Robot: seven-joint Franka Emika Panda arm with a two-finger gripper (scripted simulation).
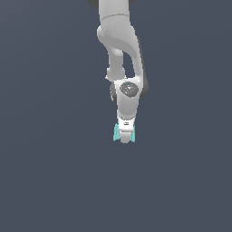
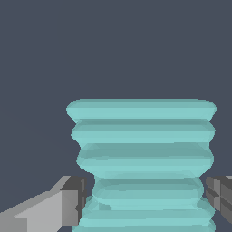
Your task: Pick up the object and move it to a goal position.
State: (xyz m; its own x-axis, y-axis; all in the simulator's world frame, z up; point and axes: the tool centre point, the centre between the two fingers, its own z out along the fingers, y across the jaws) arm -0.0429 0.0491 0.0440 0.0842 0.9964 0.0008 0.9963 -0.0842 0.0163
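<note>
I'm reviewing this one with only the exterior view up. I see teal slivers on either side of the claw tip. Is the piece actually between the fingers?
Observer: Yes. In the wrist view the teal ribbed piece sits between the two fingers, which flank its narrow waist.
Operator: What shape is it? I can't tell from here.
Observer: Stacked horizontal ribs, wide at the far end, pinching in near the fingers, then widening again at the frame edge.
Operator: Are the pads pressing on it?
Observer: Both fingers sit right against the waist with no clear gap, so the claw looks closed on it; I cannot confirm firm contact.
Operator: Anything else around it?
Observer: Only plain dark background in the wrist view; no goal marker shows.
</note>
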